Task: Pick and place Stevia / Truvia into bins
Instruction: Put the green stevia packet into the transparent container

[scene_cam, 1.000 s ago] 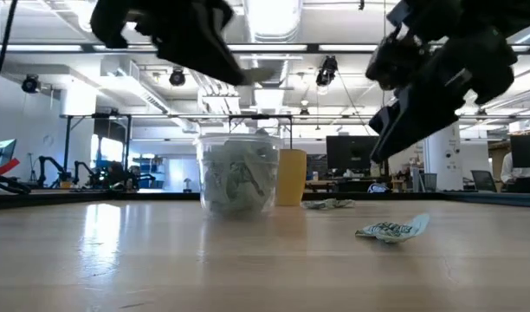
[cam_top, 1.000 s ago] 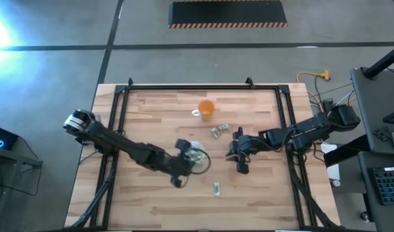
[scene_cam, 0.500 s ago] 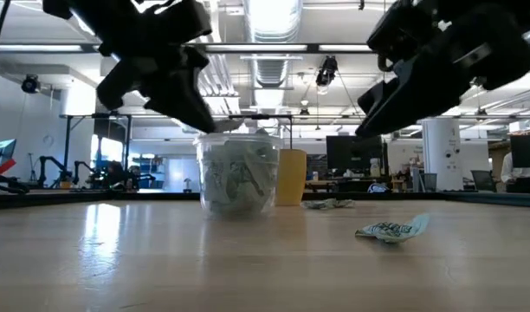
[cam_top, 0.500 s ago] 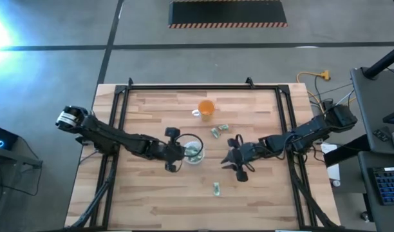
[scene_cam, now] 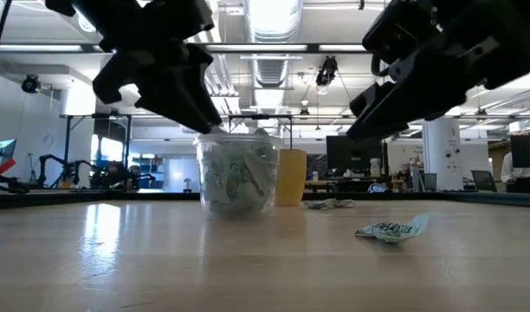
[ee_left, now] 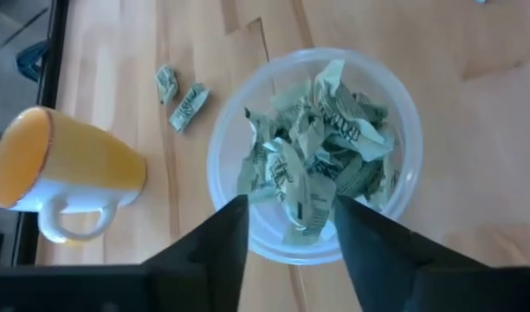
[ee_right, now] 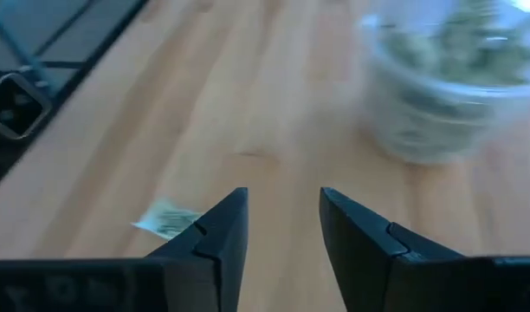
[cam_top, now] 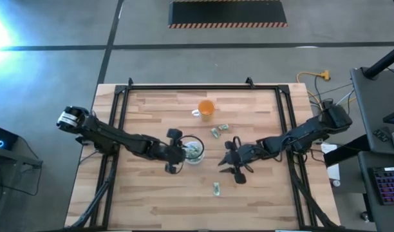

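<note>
The bin (cam_top: 194, 149), a clear round cup, stands mid-table, filled with crumpled green-and-white Stevia sachets (ee_left: 313, 160). My left gripper (ee_left: 287, 230) hovers open over the bin's left rim (cam_top: 179, 153), touching nothing. One sachet (cam_top: 217, 188) lies flat on the table nearer the front, and it also shows in the right wrist view (ee_right: 165, 218). Two more sachets (cam_top: 219, 130) lie beyond the bin toward the far right. My right gripper (cam_top: 226, 164) hangs open above the wood to the right of the bin, its fingers (ee_right: 220, 227) empty.
An orange cup with a white handle (cam_top: 205, 109) stands behind the bin, toward the far edge. Black frame rails (cam_top: 123, 116) run along the table's left, right and far sides. Bare wood lies between the bin and the front edge.
My left gripper has swung from the bin's near side up to its left rim and now hangs over the bin. The pale sachet seen at its fingertips a second ago no longer shows there. My right gripper has turned and drifted toward the near left, closer to the lone sachet.
</note>
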Robot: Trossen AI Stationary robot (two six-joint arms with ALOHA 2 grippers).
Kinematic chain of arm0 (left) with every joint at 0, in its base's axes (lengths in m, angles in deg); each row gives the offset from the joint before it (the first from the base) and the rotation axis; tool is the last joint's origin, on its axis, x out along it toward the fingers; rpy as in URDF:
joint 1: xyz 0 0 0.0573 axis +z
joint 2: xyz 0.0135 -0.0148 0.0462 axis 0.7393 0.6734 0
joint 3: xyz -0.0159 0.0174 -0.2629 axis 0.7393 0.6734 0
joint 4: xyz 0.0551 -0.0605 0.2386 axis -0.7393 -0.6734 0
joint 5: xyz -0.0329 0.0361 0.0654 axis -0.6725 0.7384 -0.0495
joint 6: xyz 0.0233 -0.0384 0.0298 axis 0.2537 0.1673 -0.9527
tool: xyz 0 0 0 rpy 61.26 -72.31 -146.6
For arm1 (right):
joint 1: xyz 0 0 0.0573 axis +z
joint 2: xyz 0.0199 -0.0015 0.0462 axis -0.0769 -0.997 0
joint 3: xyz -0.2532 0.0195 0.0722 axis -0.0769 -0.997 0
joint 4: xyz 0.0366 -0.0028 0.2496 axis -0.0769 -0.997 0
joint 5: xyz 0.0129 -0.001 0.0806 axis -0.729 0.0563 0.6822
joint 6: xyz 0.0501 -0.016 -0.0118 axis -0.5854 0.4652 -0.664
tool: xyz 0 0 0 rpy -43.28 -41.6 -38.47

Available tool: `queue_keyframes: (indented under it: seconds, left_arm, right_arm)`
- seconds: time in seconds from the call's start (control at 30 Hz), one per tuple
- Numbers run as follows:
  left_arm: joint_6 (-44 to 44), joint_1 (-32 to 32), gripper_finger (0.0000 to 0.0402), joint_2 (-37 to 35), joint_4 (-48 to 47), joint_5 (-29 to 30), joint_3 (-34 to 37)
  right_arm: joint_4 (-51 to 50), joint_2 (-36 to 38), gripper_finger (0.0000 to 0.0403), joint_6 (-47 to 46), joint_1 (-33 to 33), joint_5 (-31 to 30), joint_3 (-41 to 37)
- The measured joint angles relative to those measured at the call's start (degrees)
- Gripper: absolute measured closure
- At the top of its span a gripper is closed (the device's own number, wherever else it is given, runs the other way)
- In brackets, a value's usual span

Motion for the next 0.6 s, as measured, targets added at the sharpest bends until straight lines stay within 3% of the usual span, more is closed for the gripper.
queue_keyframes:
  seconds: [0.27, 0.6]
  left_arm:
    - [3.86, -0.48, 0.0217, -6.85, -7.34, 0.03, -0.15]
    - [10.56, -0.7, 0.0217, -18.49, -10.42, 2.34, 3.55]
  right_arm:
    - [12.95, -10.57, 0.0271, -1.33, 3.33, 4.92, 0.11]
    - [13.04, -21.28, 0.0272, -2.53, 5.34, 5.03, 4.7]
